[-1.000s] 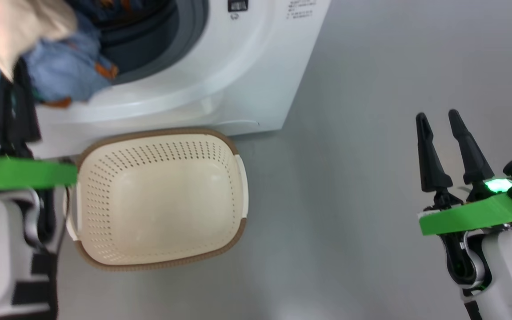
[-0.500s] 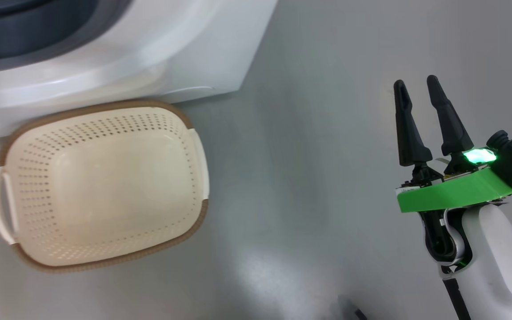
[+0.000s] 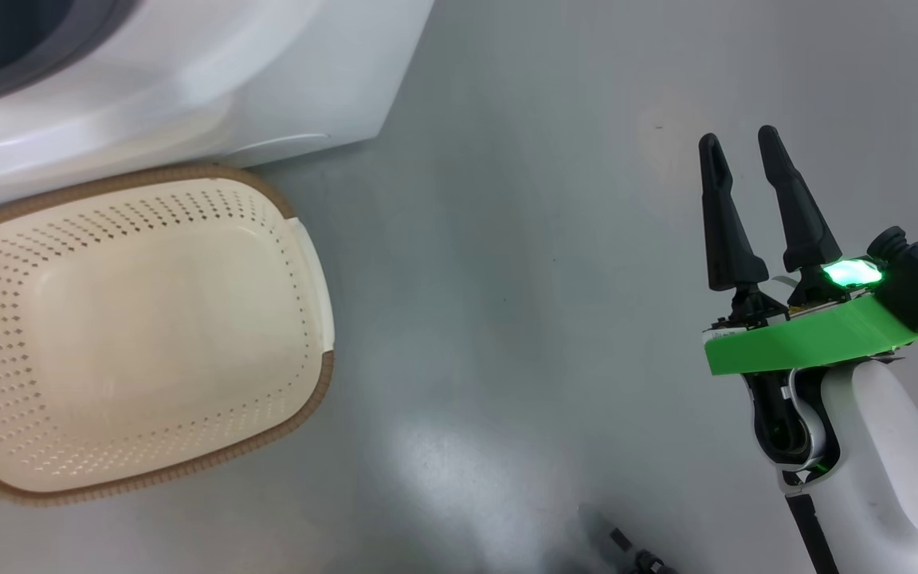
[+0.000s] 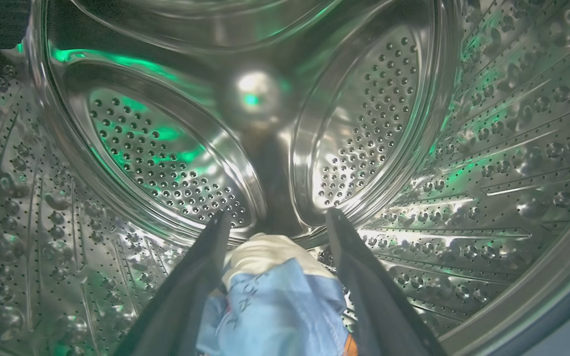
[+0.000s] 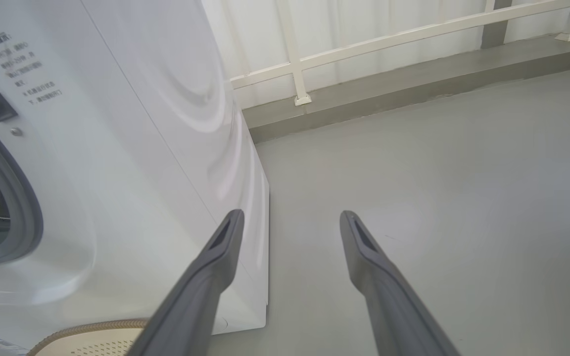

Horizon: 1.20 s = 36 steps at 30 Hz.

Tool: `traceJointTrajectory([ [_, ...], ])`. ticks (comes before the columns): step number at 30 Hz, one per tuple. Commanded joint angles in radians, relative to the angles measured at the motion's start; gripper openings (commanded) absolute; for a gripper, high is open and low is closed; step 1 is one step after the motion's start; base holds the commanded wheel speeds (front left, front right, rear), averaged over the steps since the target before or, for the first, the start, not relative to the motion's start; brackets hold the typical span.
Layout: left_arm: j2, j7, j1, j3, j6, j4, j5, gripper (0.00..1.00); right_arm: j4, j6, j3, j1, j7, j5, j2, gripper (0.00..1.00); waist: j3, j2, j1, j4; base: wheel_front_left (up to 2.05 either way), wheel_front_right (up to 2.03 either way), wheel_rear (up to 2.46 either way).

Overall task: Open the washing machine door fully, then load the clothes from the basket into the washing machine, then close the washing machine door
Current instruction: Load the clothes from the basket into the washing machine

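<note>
Clothes (image 4: pixel 275 301) first: where are they?

— Inside the steel drum (image 4: pixel 156 148), at six o'clock in the left wrist view. It's a blue bundle with a cream fold on top and an orange scrap at its lower edge.

And the left gripper (image 4: pixel 277 213)?

— Its two dark fingers stand spread wide, one on either side of the bundle, not pinching it. The cloth's edges meet the fingers low down; whether it rests on them I can't tell.

The basket (image 3: pixel 318 391)?

— On the grey floor (image 3: pixel 507 279) at nine o'clock in the head view, upright, its bare cream bottom showing. Its far rim is just beside the washing machine (image 3: pixel 188 72), which stands at eleven o'clock.

Right gripper (image 3: pixel 739 137)?

— At three o'clock, well apart from the basket, fingers released and parted above the floor, gripping nothing. Its wrist view has the machine's white side at nine o'clock, the grey gasket (image 5: pixel 27 212) at the edge, and a white railing (image 5: pixel 364 47) toward one o'clock.
</note>
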<state>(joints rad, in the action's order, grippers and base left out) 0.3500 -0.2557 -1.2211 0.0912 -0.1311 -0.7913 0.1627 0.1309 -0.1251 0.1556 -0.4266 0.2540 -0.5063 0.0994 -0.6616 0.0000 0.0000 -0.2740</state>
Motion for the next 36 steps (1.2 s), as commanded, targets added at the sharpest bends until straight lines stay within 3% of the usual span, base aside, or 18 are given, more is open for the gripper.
traceJointTrajectory([
  [1,0.035,-0.006,0.025,0.015,0.003,0.026,-0.018,1.0,-0.022,-0.006,0.011,0.0,0.008,-0.003,0.007,1.0,0.009,0.0,0.0,0.008,0.0,0.0,0.0],
  [20,-0.075,-0.006,0.307,0.053,0.001,0.179,-0.021,1.0,-0.015,-0.006,0.006,0.013,0.008,0.007,0.057,1.0,0.102,0.0,0.0,0.087,0.0,0.0,0.0],
  [36,-0.183,-0.006,0.62,0.077,0.0,0.332,-0.022,1.0,0.011,-0.006,0.009,0.08,0.008,0.005,0.105,1.0,0.269,0.0,0.0,0.152,0.0,0.0,0.0],
])
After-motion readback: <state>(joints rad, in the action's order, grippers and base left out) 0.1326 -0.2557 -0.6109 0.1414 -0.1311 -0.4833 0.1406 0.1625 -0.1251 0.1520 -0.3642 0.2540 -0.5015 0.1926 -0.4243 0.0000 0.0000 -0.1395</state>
